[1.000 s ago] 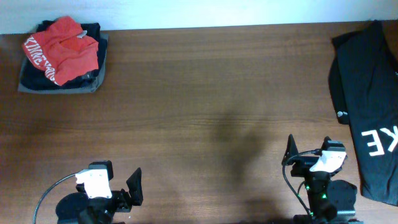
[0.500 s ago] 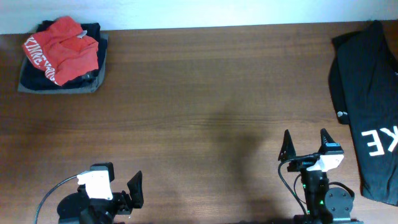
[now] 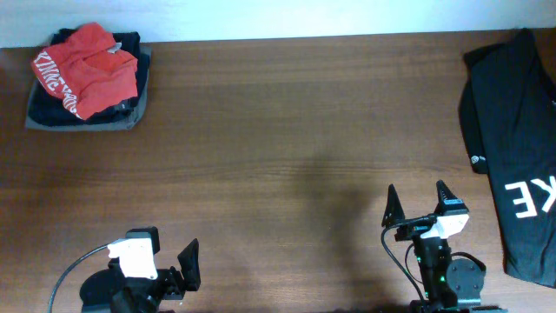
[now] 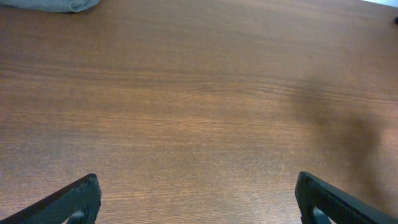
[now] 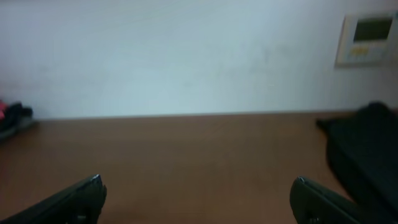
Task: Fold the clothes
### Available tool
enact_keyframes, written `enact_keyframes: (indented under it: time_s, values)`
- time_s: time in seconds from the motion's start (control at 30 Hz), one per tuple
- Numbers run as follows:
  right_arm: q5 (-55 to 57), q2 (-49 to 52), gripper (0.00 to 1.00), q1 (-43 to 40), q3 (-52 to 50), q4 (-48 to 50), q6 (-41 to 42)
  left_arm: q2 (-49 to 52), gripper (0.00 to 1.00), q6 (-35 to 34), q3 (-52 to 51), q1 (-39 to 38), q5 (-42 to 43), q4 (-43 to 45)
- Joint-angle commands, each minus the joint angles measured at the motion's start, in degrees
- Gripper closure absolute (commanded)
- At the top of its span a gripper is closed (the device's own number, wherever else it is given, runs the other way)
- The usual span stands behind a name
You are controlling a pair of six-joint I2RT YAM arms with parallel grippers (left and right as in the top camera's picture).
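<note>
Red-orange T-shirt (image 3: 91, 68) lies bunched on folded garments (image 3: 41, 109), lettering (image 3: 54, 83) running diagonally.

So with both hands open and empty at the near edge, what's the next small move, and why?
Probably extend the left hand toward the red-orange T-shirt. The shirt lies crumpled on top of the dark folded stack in the far left corner, on that arm's side, and nothing is gripped yet, so folding likely has to start with fetching it.

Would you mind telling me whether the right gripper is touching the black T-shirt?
Apart. The overhead view shows a strip of bare table between the open right gripper and the black T-shirt.
</note>
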Motion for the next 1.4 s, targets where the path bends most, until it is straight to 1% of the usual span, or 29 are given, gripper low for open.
enact_keyframes:
  time_s: [0.0,0.03,0.1,0.17,1.37]
  values:
    - [0.57,-0.61,0.01,-0.39,-0.26,-3.67,0.26,-0.22,0.01,-0.52,-0.07,-0.11,-0.59,0.04]
    - [0.59,-0.61,0.01,-0.39,-0.26,-5.33,-0.04,-0.22,0.01,-0.52,-0.07,-0.11,-0.59,0.07]
    - [0.17,-0.61,0.01,-0.39,-0.26,-4.98,-3.93,-0.22,0.01,-0.52,-0.07,-0.11,-0.59,0.07]
    - [0.35,-0.61,0.01,-0.39,-0.26,-4.98,-5.79,-0.22,0.01,-0.52,-0.07,-0.11,-0.59,0.04]
    - [0.33,-0.59,0.01,-0.39,-0.26,-4.96,-5.73,-0.24,0.0,-0.52,-0.07,-0.11,-0.59,0.07]
